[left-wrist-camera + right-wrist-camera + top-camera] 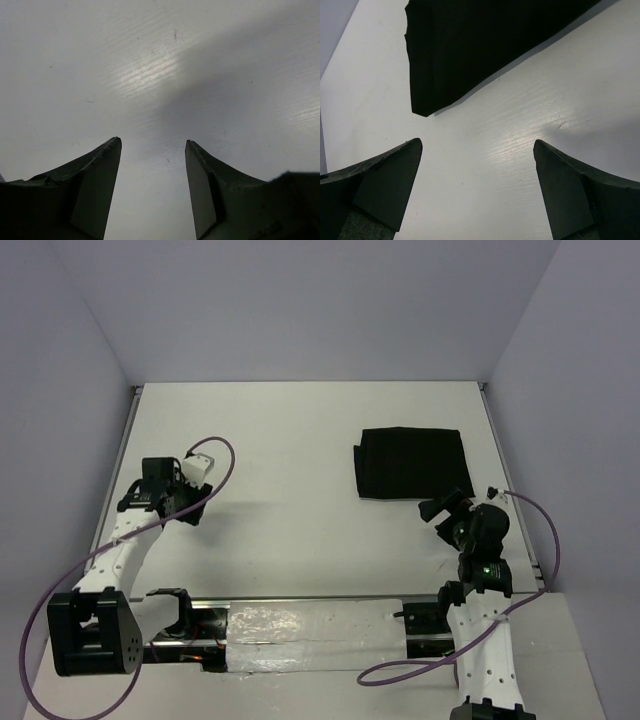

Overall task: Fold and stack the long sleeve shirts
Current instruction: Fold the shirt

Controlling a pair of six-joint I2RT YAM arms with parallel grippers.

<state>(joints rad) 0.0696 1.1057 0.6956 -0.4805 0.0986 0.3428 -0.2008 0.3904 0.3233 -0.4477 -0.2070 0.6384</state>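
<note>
A white table (300, 440) with a fine grain in its surface fills the middle, and it shows a soft bright patch of reflected light. Plain pale lavender-grey walls (310, 300) close it at the back, left and right sides.

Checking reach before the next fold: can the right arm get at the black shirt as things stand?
Probably yes: the open right tool sits close beside the folded black shirt, with only bare table between them.
</note>
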